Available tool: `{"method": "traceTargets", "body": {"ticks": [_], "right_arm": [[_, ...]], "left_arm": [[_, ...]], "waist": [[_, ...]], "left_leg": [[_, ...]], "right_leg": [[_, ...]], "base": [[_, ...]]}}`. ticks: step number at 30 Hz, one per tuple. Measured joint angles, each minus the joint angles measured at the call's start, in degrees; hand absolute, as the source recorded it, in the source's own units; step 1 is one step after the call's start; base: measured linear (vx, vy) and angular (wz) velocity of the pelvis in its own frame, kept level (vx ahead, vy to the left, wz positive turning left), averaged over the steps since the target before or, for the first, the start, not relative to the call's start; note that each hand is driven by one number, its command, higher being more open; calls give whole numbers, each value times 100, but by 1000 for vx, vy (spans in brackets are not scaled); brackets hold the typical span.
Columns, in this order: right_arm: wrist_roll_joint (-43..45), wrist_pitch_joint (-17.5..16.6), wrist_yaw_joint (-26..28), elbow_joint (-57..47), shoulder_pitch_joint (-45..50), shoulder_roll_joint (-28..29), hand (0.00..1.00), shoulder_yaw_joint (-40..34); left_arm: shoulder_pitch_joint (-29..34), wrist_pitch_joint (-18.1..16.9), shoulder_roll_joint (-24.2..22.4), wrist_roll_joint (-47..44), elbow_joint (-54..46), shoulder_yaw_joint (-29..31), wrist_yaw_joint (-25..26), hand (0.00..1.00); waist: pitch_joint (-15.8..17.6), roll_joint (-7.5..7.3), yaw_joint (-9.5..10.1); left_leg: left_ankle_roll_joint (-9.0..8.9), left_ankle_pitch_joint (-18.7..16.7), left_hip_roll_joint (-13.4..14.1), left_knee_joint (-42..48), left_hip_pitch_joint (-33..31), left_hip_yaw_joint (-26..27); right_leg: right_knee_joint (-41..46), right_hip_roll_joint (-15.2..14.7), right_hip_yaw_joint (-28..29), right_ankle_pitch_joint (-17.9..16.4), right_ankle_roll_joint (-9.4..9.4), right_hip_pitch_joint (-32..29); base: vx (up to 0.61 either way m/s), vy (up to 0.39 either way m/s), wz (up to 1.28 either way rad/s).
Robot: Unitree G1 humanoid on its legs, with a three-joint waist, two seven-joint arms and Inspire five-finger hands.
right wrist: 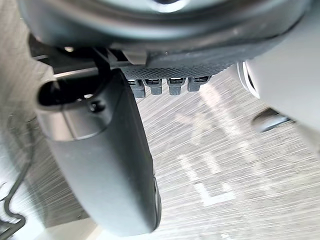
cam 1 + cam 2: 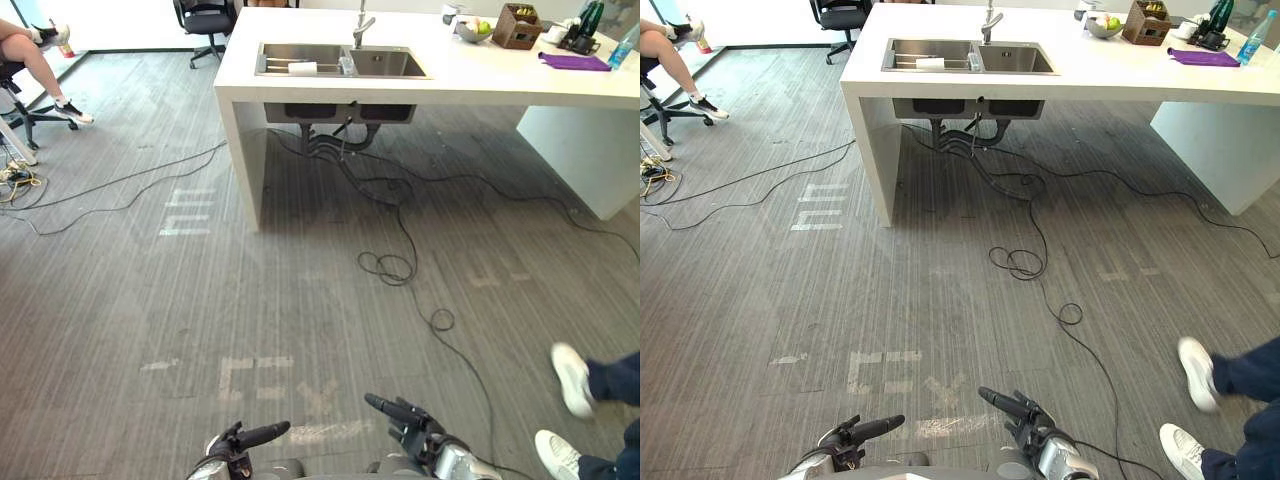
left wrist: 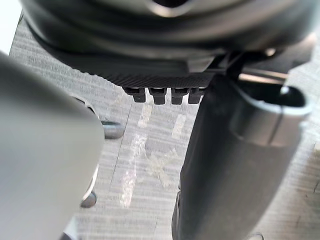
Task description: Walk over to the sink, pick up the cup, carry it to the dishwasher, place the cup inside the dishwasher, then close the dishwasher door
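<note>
Grey floor (image 2: 200, 300); white tabletop (image 2: 480, 75) with sink (image 2: 385, 62) at top centre. Likely cup (image 2: 302, 68), white, lying crosswise in left basin. At bottom edge, left hand (image 2: 240, 440) and right hand (image 2: 412, 425), fingers (image 2: 385, 406) straight, empty; cup well apart, up-frame, slightly nearer left.

Head eyes face sink (image 2: 390, 63); wrists face floor (image 3: 160, 145).

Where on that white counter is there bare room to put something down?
The bare stretch of white counter between the steel double sink and the purple cloth. The far right corner is crowded: fruit bowl, brown basket, blue bottle.
</note>
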Motion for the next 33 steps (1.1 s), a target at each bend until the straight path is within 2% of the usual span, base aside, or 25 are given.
{"method": "traceTargets", "body": {"ticks": [2,4,5,6,8,10,11,12,13,14,16,17,18,19,20,22,23,24,25,26,28,30,31,32,33], "right_arm": [[163,6,3,-38,-95,-58,100,10],[181,28,-1,-199,-100,-58,100,12],[219,73,-2,-325,-123,-57,100,13],[311,109,0,-409,-128,-53,100,16],[345,140,-3,-528,-73,-43,100,18],[344,160,-11,-649,64,-46,100,8],[346,222,-16,-683,191,-25,100,9],[346,250,-21,-677,240,-23,100,9],[376,220,-51,-767,245,-70,100,-7],[389,216,-49,-782,246,-79,100,-8],[395,201,21,-872,300,-71,100,-32],[388,214,66,-885,346,-77,100,-100],[378,226,62,-865,380,-83,100,-181],[374,229,63,-829,387,-87,100,-235],[347,233,74,-768,382,-189,100,-257],[273,243,95,-773,508,-310,100,-251],[170,283,101,-754,586,-388,100,-222],[74,339,100,-692,594,-423,100,-218],[72,350,100,-655,588,-424,100,-218],[72,352,101,-606,560,-422,100,-219],[79,334,108,-602,476,-422,100,-213],[92,324,89,-648,279,-430,100,-215],[109,317,75,-686,255,-426,100,-217],[124,259,60,-729,232,-406,100,-231],[152,224,65,-726,254,-394,100,-233]], "left_arm": [[-184,148,-36,-128,-217,-26,4,100],[-402,292,-44,-145,-456,-178,7,100],[-542,391,-63,-146,-654,-232,58,100],[-623,459,-99,-147,-802,-251,160,100],[-652,525,-117,-231,-958,-291,318,100],[-643,636,-140,-307,-994,-291,436,100],[-584,737,-143,-314,-995,-286,465,100],[-544,761,-127,-296,-984,-279,457,100],[-424,809,-156,-223,-946,-253,449,100],[-393,810,-160,-210,-925,-253,440,100],[-206,751,-165,-185,-734,-275,356,100],[-116,708,-213,-187,-590,-276,334,100],[-71,665,-285,-188,-491,-277,318,100],[-89,643,-293,-194,-469,-273,285,100],[-94,470,-325,-219,-465,-257,177,100],[-95,239,-439,-236,-462,-173,164,100],[-114,44,-506,-253,-475,-155,158,100],[-147,-72,-521,-260,-549,-153,137,100],[-167,-89,-515,-264,-614,-151,135,100],[-167,-104,-510,-280,-813,-153,140,100],[-132,-103,-557,-315,-1166,-163,153,100],[-28,-121,-675,-272,-1618,-160,298,100],[-6,-123,-704,-256,-1716,-160,344,100],[20,-128,-747,-262,-1874,-165,444,100],[13,-131,-776,-262,-1917,-166,505,100]], "waist": [[71,48,-27],[138,54,-48],[193,67,-46],[214,75,-38],[232,52,-36],[292,20,-54],[291,-19,-46],[293,-36,-32],[327,99,-58],[319,120,-76],[234,213,-153],[94,311,-179],[-26,386,-168],[-46,419,-156],[-80,506,-173],[-135,658,-175],[-164,771,-177],[-129,804,-172],[-100,806,-167],[6,716,-155],[89,680,-44],[157,683,41],[170,683,43],[213,680,50],[265,699,46]], "left_leg": [[32,-252,38,339,10,-165],[40,-297,63,403,70,-329],[17,-334,116,472,60,-401],[-25,-399,176,542,47,-417],[-111,-564,211,718,46,-413],[-225,-852,249,1000,121,-449],[-334,-1136,261,1254,118,-508],[-407,-1306,273,1392,120,-512],[-513,-1616,472,1624,105,-494],[-556,-1660,525,1650,102,-496],[-723,-1913,837,1714,126,-551],[-817,-2011,1071,1680,177,-561],[-883,-1971,1177,1871,156,-566],[-897,-1906,1256,2190,-15,-553],[-949,-1567,1409,3265,-495,-523],[-1139,-918,1667,4441,-993,-388],[-1134,-570,1986,5560,-1484,-291],[-1034,-643,2199,6566,-1926,-258],[-966,-687,2222,6881,-2123,-262],[-913,-770,2157,6955,-2426,-252],[-917,-840,1965,6115,-2745,-60],[-964,-790,1605,3865,-2865,171],[-1034,-706,1489,3190,-2845,130],[-1142,-377,1283,1941,-2742,3],[-1224,-69,1185,1092,-2625,-49]], "right_leg": [[142,-39,53,-222,61,-236],[-640,108,33,-221,88,-266],[-1491,313,96,-122,101,-295],[-2443,523,168,175,154,-299],[-3494,685,194,444,192,-248],[-3529,681,37,452,188,-137],[-3532,685,17,398,157,49],[-3596,715,31,538,34,124],[-3319,856,72,735,-125,28],[-3219,896,97,741,-135,-20],[-2546,1104,126,761,-327,-320],[-2304,1276,21,578,-613,-400],[-2267,1404,-45,380,-898,-404],[-2240,1450,-81,291,-1018,-398],[-2255,1488,-93,192,-1032,-277],[-2442,1578,-111,46,-1079,5],[-2682,1703,-138,-29,-1173,333],[-2939,1814,-140,-85,-1233,719],[-3063,1847,-141,-109,-1245,929],[-3298,1866,-135,-136,-1243,1311],[-3521,1869,-13,-144,-1210,1648],[-3738,1858,219,-139,-1129,1908],[-3781,1856,267,-152,-1073,1956],[-3864,1855,336,-197,-969,2083],[-3890,1856,421,-273,-846,2243]], "base": [[108,79,44],[196,49,50],[196,5,28],[158,-9,19],[210,-65,5],[215,-139,7],[185,-171,4],[286,-259,-6],[254,-218,-9],[265,-215,-5],[321,-233,10],[506,-320,11],[453,-258,8],[464,-257,1],[453,-226,0],[464,-182,3],[491,-141,7],[493,-139,7],[451,-139,3],[379,-116,-8],[332,-73,-36],[355,15,-59],[357,82,-49],[259,118,-41],[313,154,-38]]}}
